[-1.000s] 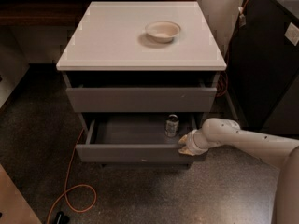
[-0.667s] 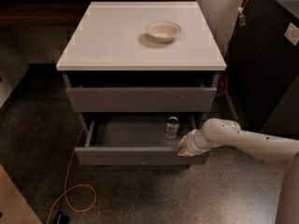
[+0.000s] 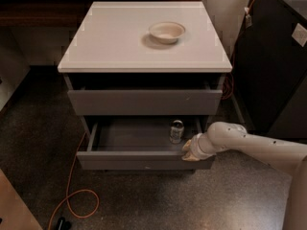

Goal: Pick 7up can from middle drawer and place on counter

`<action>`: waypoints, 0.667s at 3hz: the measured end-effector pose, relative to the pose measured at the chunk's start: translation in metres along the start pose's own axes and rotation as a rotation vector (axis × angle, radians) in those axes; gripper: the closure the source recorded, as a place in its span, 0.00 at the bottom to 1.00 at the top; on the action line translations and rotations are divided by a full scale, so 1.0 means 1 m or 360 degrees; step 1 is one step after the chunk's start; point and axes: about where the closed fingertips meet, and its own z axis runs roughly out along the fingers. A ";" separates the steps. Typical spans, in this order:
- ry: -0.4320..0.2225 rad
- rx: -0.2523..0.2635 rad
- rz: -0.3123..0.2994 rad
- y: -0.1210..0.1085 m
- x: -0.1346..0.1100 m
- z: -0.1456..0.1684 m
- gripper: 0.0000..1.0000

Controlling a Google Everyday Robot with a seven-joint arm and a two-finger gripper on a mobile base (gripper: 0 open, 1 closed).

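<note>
Dark speckled floor (image 3: 153,200) with a looping orange cable (image 3: 79,191), black cabinet (image 3: 271,66) at right, dark wooden ledge (image 3: 33,11) behind.

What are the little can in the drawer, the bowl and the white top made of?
The 7up can looks like metal: its lid glints. The bowl looks like matte cream paper or plastic, hard to tell. The counter seems glossy white laminate or painted board, going by its sheen. The tool is at the front right corner of the middle drawer, near the can.
</note>
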 end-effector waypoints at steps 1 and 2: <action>0.0000 0.0000 0.0000 0.000 0.000 0.000 1.00; 0.0000 0.0000 0.0000 0.000 0.001 0.000 1.00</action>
